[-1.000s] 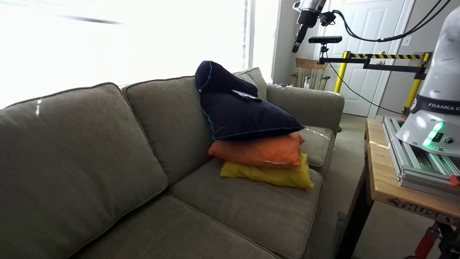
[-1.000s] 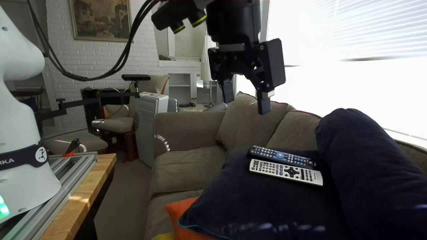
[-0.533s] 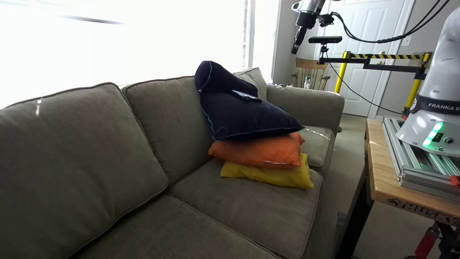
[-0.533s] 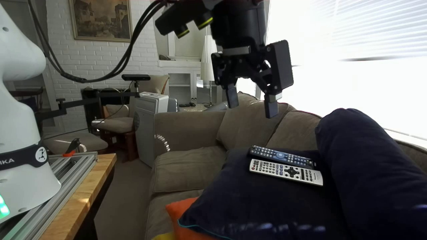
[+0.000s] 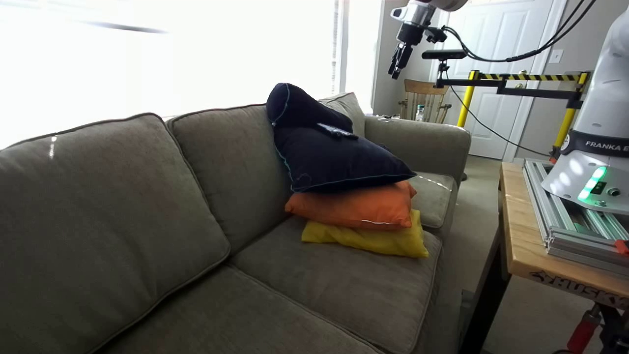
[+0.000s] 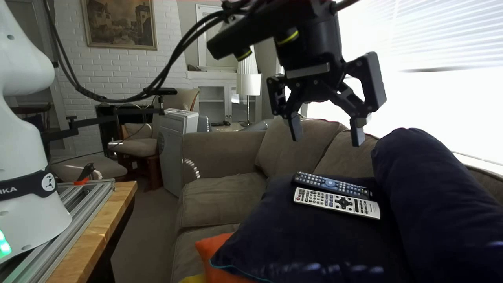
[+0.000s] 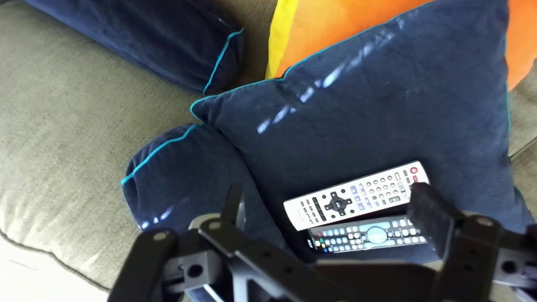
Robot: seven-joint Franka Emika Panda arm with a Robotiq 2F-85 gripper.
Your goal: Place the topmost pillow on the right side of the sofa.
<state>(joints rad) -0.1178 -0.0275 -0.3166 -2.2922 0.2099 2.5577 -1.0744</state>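
A grey-olive sofa carries a stack whose topmost pillow, taken here to be the dark navy one lying flat, appears yet to be grasped. In an exterior view, what looks like a rolled navy pillow meets it at eleven o'clock; so alike in colour, the pair invite a wrong pick, and a pinch near the join could drag both. Directly beneath, toward six o'clock, the orange pillow rests on a yellow pillow, a soft base likely to slump should the pull run sideways. The gripper hangs apart from the stack, at the topmost pillow's twelve o'clock in an exterior view, jaws spread wide with nothing between them; a shallow bite on floppy fabric may slip free. Smallest and perhaps most exposed, the silver remote and black remote lie on the navy fabric: lifting or tilting it would probably spill them, and a descent straight onto them could close on hard casing instead of cloth.
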